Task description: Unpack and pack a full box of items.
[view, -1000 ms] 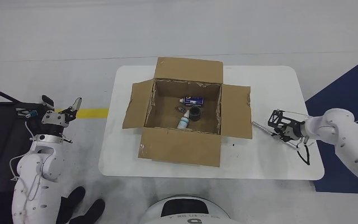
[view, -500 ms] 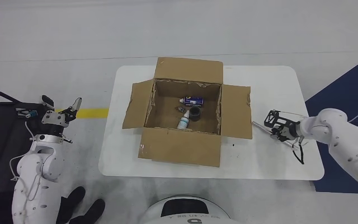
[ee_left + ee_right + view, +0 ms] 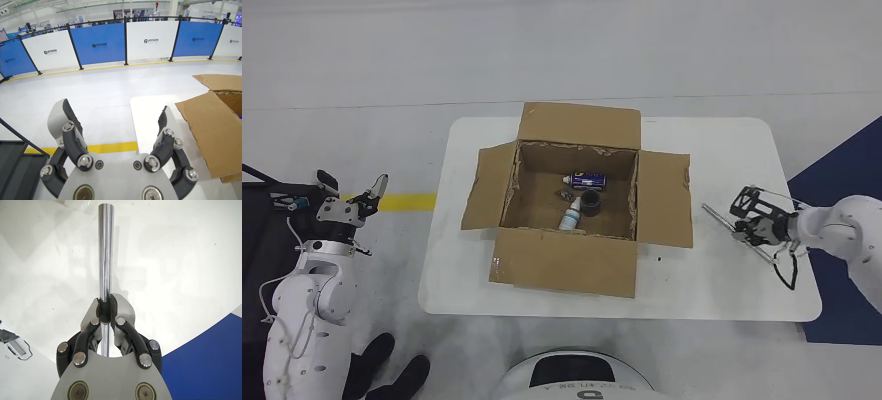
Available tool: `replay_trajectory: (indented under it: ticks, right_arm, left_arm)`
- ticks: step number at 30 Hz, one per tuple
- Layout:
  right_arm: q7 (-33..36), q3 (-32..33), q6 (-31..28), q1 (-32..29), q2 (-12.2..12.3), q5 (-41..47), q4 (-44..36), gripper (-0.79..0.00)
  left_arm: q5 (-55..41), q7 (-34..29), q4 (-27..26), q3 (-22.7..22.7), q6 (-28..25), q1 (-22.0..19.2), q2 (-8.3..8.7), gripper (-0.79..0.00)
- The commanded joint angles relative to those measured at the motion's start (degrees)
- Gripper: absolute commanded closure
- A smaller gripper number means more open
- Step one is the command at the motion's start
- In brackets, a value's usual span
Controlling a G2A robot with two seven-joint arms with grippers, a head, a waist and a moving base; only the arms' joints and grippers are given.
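An open cardboard box (image 3: 572,258) stands mid-table with all flaps spread; one flap (image 3: 211,132) appears in the left wrist view. Inside lie a white bottle (image 3: 571,213), a black round item (image 3: 592,204) and a blue-and-white packet (image 3: 589,180). To the right of the box, over the white table (image 3: 722,150), my right gripper (image 3: 745,228) (image 3: 106,306) is shut on a shiny metal rod (image 3: 105,256) (image 3: 715,217), whose free end points toward the box. My left gripper (image 3: 350,187) (image 3: 115,115) hangs open and empty, off the table's left side.
The table's right part beyond the box flap is bare, with its rounded edge close to the right gripper. Blue flooring (image 3: 208,361) lies past that edge. A yellow floor line (image 3: 407,202) runs left of the table. Fence panels (image 3: 98,45) stand far off.
The right gripper with the rod has shifted a little to the right and toward the table's far side, away from the box flap. The left arm has stayed still.
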Motion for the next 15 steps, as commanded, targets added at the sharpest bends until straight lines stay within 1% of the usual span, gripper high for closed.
replay_trajectory:
  ticks: [1, 6, 9, 10, 12, 14, 15]
  right_arm:
    - [-0.8, 2.1, -1.6, -1.1, 0.8, 2.1, 0.4, 0.000]
    - [-2.0, 7.3, -6.4, -4.4, 2.7, 10.3, 2.0, 0.000]
    - [0.0, 9.6, -9.0, -5.7, 3.5, 20.5, 4.4, 0.000]
    - [1.7, 10.0, -9.8, -5.9, 3.8, 24.9, 5.1, 0.000]
    - [6.7, 10.3, -10.4, -6.0, 4.1, 36.2, 6.9, 0.000]
    - [14.5, 9.9, -9.1, -5.3, 4.4, 49.5, 7.9, 0.000]
    - [18.6, 9.7, -7.3, -4.7, 4.5, 55.7, 7.9, 0.000]
  left_arm:
    - [0.0, 0.0, 0.0, 0.0, 0.0, 0.0, 0.00, -0.785]
    - [0.0, 0.0, 0.0, 0.0, 0.0, 0.0, 0.00, -0.785]
    - [0.0, 0.0, 0.0, 0.0, 0.0, 0.0, 0.00, -0.785]
    - [0.0, 0.0, 0.0, 0.0, 0.0, 0.0, 0.00, -0.785]
    - [0.0, 0.0, 0.0, 0.0, 0.0, 0.0, 0.00, -0.785]
    - [0.0, 0.0, 0.0, 0.0, 0.0, 0.0, 0.00, -0.785]
    - [0.0, 0.0, 0.0, 0.0, 0.0, 0.0, 0.00, -0.785]
